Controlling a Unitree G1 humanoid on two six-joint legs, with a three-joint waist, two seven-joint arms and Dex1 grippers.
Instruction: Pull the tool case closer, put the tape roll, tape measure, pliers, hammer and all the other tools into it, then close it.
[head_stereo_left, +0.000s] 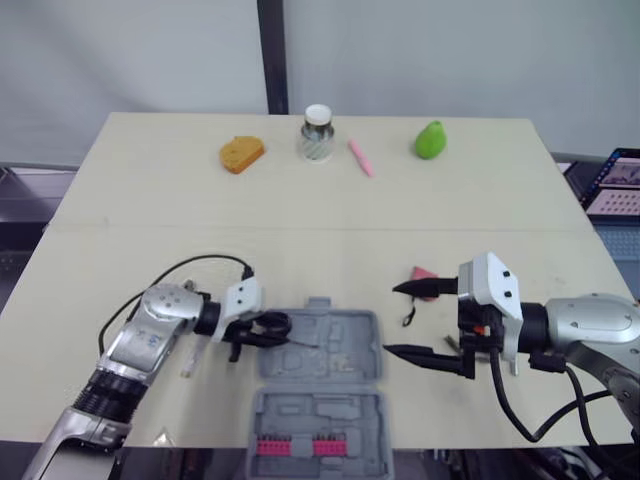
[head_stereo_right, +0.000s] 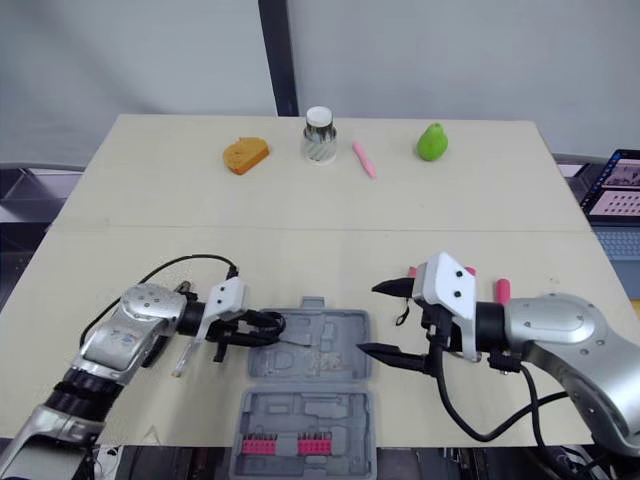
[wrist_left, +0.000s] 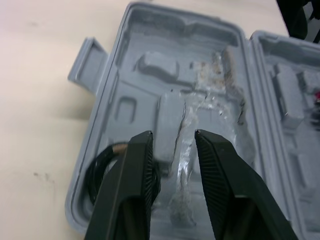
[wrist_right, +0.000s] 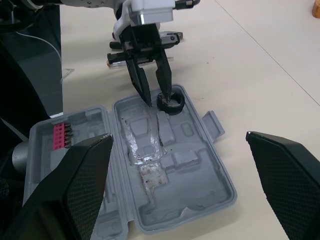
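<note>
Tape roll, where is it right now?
The black tape roll lies inside the open grey tool case, at the end on the robot's left, right at the tips of the left gripper.

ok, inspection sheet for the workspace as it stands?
Surface: beige table, nothing spilled.
Job's things: grey tool case open near the front edge; black tape roll inside at its left end; pink item on the table by the right tool, kind unclear.
Clutter: orange wedge, white-lidded jar, pink pen, green pear along the far edge.
Tools: left tool open over the case beside the tape roll; right tool open at the case's right end.
Cables: black loop off the left wrist; black lead under the right arm.
Surroundings: laptop screen at right; grey wall behind.
</note>
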